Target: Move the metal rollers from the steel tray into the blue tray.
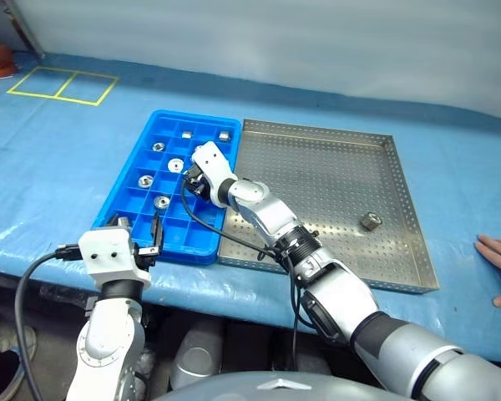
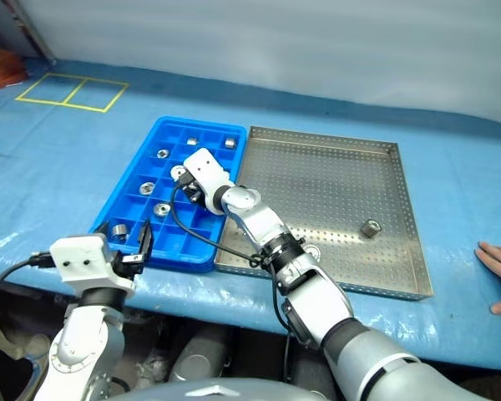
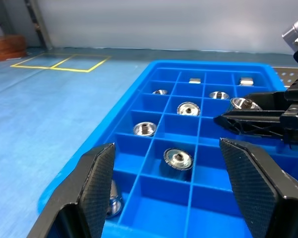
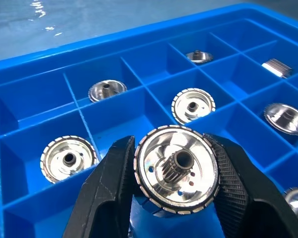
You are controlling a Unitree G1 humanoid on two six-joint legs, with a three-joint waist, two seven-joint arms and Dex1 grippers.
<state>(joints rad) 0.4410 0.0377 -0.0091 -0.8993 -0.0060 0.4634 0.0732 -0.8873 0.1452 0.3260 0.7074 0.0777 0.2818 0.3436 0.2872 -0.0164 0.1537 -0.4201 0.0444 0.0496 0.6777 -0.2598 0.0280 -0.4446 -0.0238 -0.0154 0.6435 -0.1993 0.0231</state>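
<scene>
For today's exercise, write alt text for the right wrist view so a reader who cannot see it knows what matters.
The right gripper is shut on a shiny metal roller, held over the blue tray. Other rollers already lie singly in several of its square compartments.

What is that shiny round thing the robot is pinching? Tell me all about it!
The shiny silver metal roller is a round disc with a ribbed edge, a dished mirror-like face and a small toothed hub with a hole in its middle. The right gripper clamps it, one black ridged finger on each side of its rim. It hangs above the bright blue plastic compartment tray, over a square compartment, face toward the wrist camera.
</scene>
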